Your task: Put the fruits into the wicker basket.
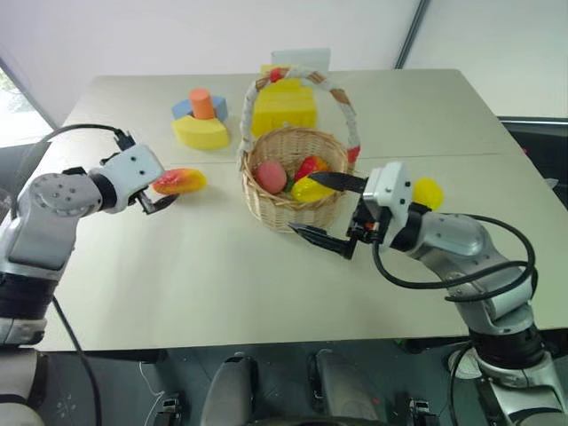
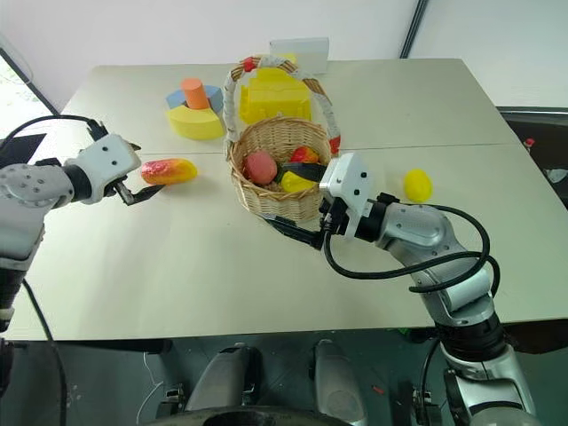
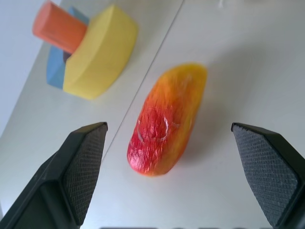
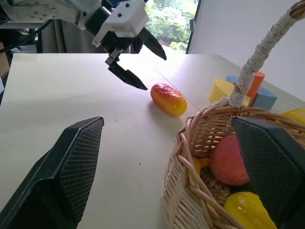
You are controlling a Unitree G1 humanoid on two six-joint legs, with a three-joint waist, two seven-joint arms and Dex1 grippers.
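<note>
Lying on the pale, smooth worktop [image 1: 266, 293] was the mango [image 1: 180, 181], an elongated toy fruit with a glossy, wrinkled skin shading from red to orange-yellow. The left pincer [image 1: 160, 201] stood just beside it with its two black, finely textured fingers spread wide, the mango between their tips in the wrist view but not touched. To the right sat the wicker basket [image 1: 275, 209], round and tan, woven from thin canes, with a tall arched handle [image 1: 342, 99] wrapped in white cord with red spots. Inside it rested a round pink peach [image 1: 271, 176], a red-orange fruit and a shiny yellow one. The right pincer [image 1: 324, 209] was also wide and held nothing, one finger over the basket's rim and the other in the air clear of its outer wall. A small yellow lemon [image 2: 417, 185] lay on the worktop beyond the right arm. Behind the basket stood smooth foam blocks: a yellow wedge [image 1: 200, 132], a blue piece and an orange cylinder [image 1: 201, 102], and a yellow block box [image 1: 284, 106].
</note>
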